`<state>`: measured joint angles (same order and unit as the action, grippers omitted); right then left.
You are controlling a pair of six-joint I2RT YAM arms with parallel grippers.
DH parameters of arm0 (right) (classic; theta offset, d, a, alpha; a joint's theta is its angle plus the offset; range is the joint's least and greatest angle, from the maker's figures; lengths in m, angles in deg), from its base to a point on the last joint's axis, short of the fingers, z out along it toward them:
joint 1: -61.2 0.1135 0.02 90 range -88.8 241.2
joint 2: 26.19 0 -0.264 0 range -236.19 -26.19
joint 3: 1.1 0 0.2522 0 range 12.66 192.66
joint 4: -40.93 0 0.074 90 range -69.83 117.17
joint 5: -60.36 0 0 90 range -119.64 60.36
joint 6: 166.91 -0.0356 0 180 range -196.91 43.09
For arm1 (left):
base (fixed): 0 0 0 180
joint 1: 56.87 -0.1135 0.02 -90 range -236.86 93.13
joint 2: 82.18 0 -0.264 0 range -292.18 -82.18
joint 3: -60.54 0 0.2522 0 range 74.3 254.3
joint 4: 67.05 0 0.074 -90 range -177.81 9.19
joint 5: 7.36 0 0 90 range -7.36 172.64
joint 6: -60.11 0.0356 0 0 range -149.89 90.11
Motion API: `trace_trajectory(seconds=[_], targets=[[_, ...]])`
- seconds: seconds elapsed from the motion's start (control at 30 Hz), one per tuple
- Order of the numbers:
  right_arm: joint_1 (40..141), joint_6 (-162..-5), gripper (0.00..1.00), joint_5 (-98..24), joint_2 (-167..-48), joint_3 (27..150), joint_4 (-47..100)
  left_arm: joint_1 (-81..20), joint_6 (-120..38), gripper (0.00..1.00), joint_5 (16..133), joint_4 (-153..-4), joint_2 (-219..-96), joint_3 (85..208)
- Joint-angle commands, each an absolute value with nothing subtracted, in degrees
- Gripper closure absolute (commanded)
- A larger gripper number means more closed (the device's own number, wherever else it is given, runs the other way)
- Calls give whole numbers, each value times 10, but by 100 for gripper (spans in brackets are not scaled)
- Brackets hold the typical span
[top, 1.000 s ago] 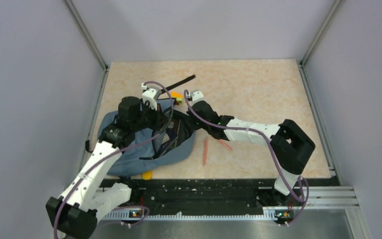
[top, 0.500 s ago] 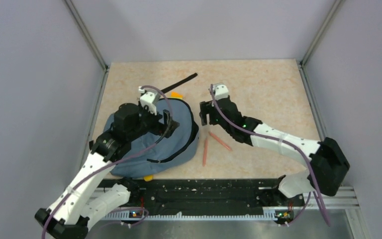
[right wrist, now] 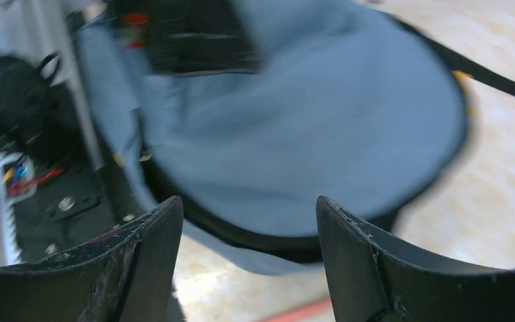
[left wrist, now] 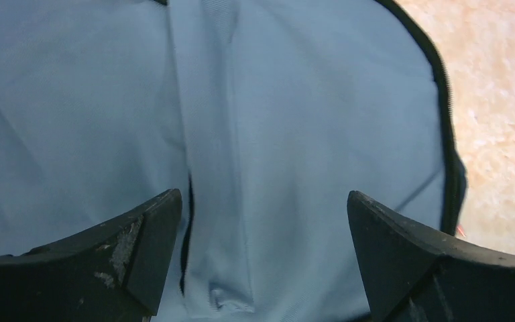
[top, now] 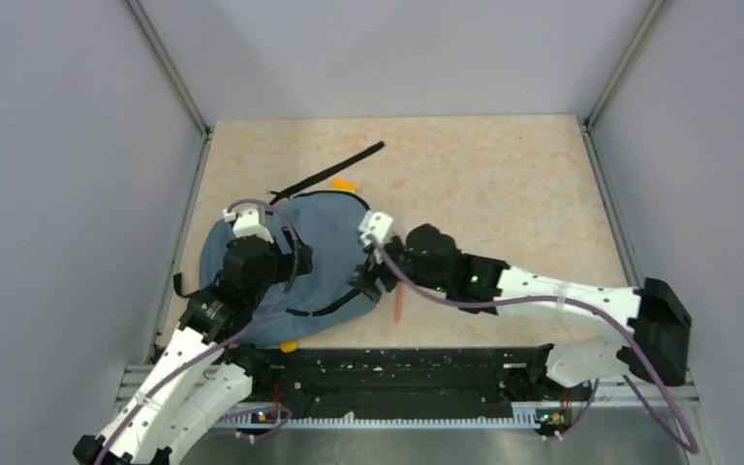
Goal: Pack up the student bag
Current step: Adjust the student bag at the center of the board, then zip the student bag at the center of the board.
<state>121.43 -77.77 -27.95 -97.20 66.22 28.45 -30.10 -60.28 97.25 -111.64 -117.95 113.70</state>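
Observation:
The student bag (top: 327,242) lies flat on the table's left half, slate-blue with a black zipper edge. Over its left part hangs my left gripper (top: 293,266), open; the left wrist view shows bare blue fabric (left wrist: 275,121) between the spread fingers (left wrist: 141,248) and nothing held. At the bag's near right edge my right gripper (top: 366,279) stands open. In the right wrist view its gripper (right wrist: 248,204) frames the bag's black-trimmed rim (right wrist: 288,238) and the table, touching neither.
An orange-red pencil (top: 399,302) lies on the table just right of the bag, under my right wrist, and shows as a red streak (right wrist: 295,312). A black strap (top: 334,172) trails behind the bag beside a yellow item (top: 347,182). Another yellow piece (top: 289,344) pokes out near the front rail.
Both grippers have opened and let go of the bag, which has dropped flat with its opening shut. My left arm pulled back toward me; my right gripper swung out, then back in above the bag's right edge.

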Motion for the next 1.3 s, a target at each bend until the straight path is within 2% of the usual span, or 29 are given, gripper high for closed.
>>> trace_trajectory(seconds=[0.0, 0.17, 0.27, 0.33, 0.4, 0.47, 0.7, 0.83, 1.03, 1.1, 1.27], targets=[[1302, -687, 29, -363, -1055, 708, 334, -304, -658, 2, 1043, -1125, -1155, 1126], [1365, -647, 33, -338, -1161, 769, 346, -303, -681, 3, 1048, -1133, -1134, 1096], [1385, -631, 36, -307, -1217, 813, 336, -305, -689, 6, 1048, -1131, -1129, 1081], [1392, -626, 37, -298, -1245, 837, 337, -305, -688, 12, 1060, -1134, -1133, 1077], [1395, -626, 39, -281, -1270, 853, 339, -305, -689, 25, 1079, -1144, -1144, 1079], [1399, -627, 40, -278, -1293, 867, 347, -306, -695, 35, 1099, -1156, -1158, 1082], [1407, -625, 47, -257, -1338, 895, 348, -307, -703, 39, 1106, -1148, -1169, 1074], [1409, -630, 57, -243, -1355, 903, 356, -307, -708, 45, 1107, -1145, -1158, 1067], [1412, -635, 90, -199, -1355, 893, 371, -307, -711, 53, 1114, -1152, -1148, 1065], [1413, -638, 100, -179, -1342, 874, 390, -308, -713, 59, 1116, -1153, -1146, 1066], [1414, -657, 100, -153, -1293, 818, 440, -308, -716, 75, 1117, -1147, -1146, 1064]])
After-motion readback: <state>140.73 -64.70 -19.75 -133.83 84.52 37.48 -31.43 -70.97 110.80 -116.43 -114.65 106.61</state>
